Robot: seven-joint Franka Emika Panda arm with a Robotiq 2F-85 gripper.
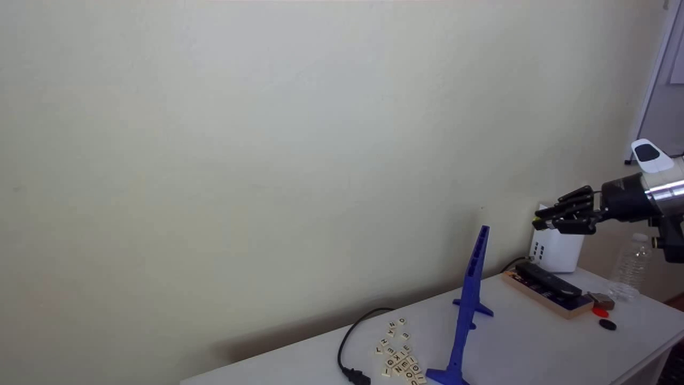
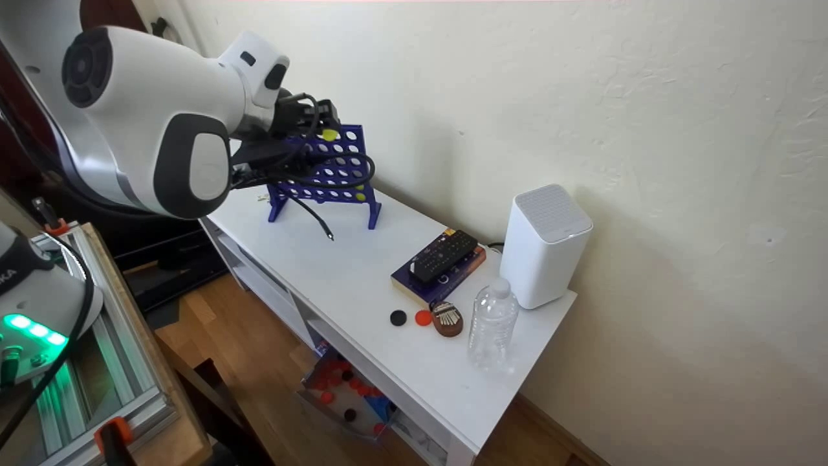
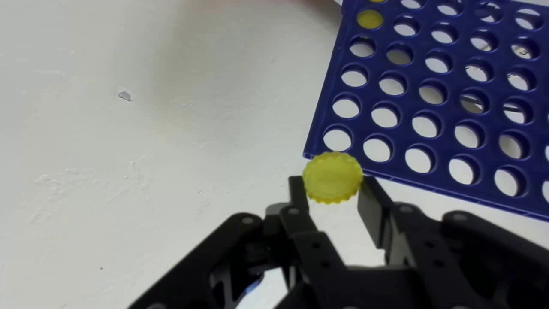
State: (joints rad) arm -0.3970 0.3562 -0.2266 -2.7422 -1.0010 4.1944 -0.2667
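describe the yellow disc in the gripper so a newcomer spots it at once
Follow the white arm to its gripper. Pinched there is a round, scallop-edged yellow disc. Unlike the other yellow discs, set in the blue rack, it is held in the air.

I see the end effector (image 3: 333,191) pinching a round yellow plastic disc (image 3: 332,177) by its notched rim, midair near a top corner of a blue plastic grid (image 3: 450,113) with round holes, standing upright on the white bench (image 2: 343,278).
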